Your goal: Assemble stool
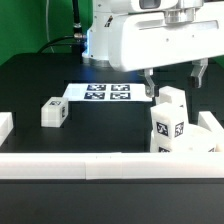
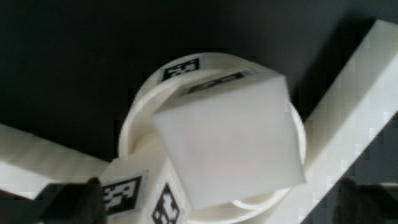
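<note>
The white arm [image 1: 128, 38] hangs low, its claw [image 1: 175, 79] pointing straight down — fingers [image 1: 150, 84] spread wide apart.

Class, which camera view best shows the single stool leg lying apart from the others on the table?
The exterior view: the leg shows whole, tag visible, toward that view's left. The wrist view misses it, looking at the seat instead.

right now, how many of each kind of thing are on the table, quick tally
legs: 3
seat: 1
marker board: 1
edge bars: 3
total: 8
</note>
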You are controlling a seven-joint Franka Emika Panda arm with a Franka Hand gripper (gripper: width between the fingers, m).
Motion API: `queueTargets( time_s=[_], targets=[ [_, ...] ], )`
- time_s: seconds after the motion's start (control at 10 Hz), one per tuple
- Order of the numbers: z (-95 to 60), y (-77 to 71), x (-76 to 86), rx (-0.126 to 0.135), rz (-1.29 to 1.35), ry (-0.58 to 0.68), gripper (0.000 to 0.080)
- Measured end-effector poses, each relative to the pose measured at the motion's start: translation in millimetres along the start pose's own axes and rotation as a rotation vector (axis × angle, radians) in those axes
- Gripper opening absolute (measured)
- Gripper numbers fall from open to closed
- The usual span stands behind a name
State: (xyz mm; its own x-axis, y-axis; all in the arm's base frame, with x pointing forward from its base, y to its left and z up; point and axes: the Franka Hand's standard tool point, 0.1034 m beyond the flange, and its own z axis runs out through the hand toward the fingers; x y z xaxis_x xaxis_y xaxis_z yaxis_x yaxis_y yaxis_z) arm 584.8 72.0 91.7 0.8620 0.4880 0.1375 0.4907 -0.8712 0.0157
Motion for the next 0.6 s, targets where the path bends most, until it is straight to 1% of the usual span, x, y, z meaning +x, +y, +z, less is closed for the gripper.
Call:
queueTargets(
  time_s=[0.2,0.5,0.6],
  targets=[
    [3.6,-2.5,-2.1,-0.011,-0.137,-0.014,0.0649],
    [10.4,-5.6,-6.2,-0.006,-0.111,-0.025,0.0649],
    [11.7,-4.8,-7.4,-0.006,-0.109,-0.027,0.0553]
  ],
)
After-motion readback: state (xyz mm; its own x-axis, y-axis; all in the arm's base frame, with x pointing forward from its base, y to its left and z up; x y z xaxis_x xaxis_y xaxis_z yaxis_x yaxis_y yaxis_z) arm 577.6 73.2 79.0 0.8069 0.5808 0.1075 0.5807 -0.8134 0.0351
